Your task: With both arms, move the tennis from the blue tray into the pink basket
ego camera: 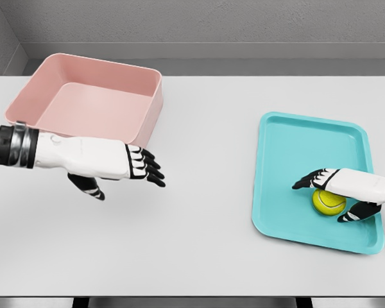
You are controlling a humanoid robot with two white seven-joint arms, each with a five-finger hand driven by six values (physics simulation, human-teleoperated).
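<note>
— Grey walls behind, pale white counter (199, 244) across nearly the whole head view. Anything at far left?

— Pink basket (151, 112) near the back left corner, square, upright, open side up, nothing visible inside. Sitting flat on the counter, well apart from the tray.

— And just in front of it?

— Left hand (125, 168), on a white arm entering from the left edge with a dark banded wrist. Hovering over bare counter just beside the basket's front right corner, palm side down. Black-tipped fingers (151, 168) stretched out straight and pointing right, lying side by side, thumb hanging below. Gripping nothing.

— Middle of the counter?

— Plain surface only, between left hand and tray.

— Further right, then?

— Blue tray (295, 138), more teal than blue, shallow with a raised rim, lying flat at the right side, slightly skewed. Back half bare.

— Whereabouts of the ball?

— Tennis ball (328, 203), yellow-green, inside the tray near its front right portion, resting on the tray floor.

— Held?

— Covered from above by the right hand (333, 192), arm coming in from the right edge. Fingers reaching past the ball to the left, thumb curving around its right side. Looks cupped over the ball and touching it; hard to say whether firmly clamped. Ball not lifted, still down in the tray.
</note>
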